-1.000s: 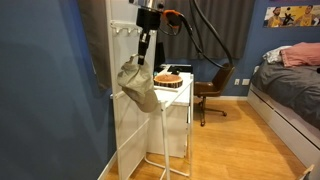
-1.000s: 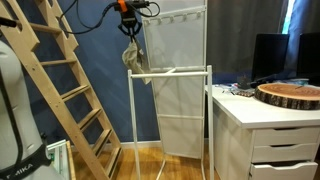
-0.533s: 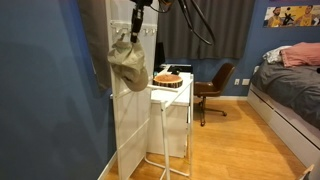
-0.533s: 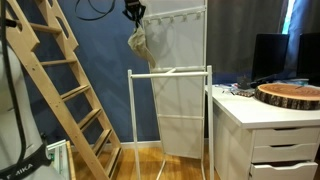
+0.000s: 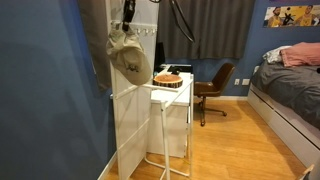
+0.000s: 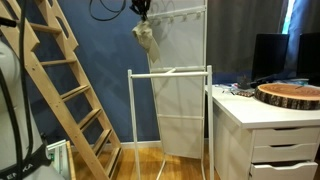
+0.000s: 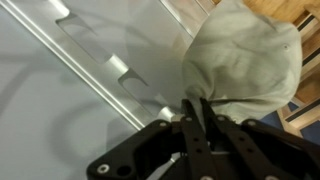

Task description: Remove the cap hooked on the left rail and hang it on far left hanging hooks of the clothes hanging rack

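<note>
Cap (image 5: pixel 125 56): pale khaki, soft, hanging limp high against the front of the white clothes rack (image 5: pixel 132 115). In the other exterior view the cap (image 6: pixel 146 38) hangs at the rack's top corner, the one farthest from the desk (image 6: pixel 282 130). It is near the row of hooks (image 6: pixel 178 18) under the rack's top bar and well above the rack's middle rail (image 6: pixel 170 70); whether it touches a hook cannot be told. Pincer (image 6: pixel 143 8): directly above the cap and clenched on a fold of it. In the wrist view its dark fingers (image 7: pixel 205 122) pinch the cloth, the crown bulging beyond them just beside the rack's panel. Wooden ladder (image 6: pixel 70 95): leaning beside the rack. Desk: white, against the rack's opposite side, bearing a round wood slab (image 6: pixel 290 93).
</note>
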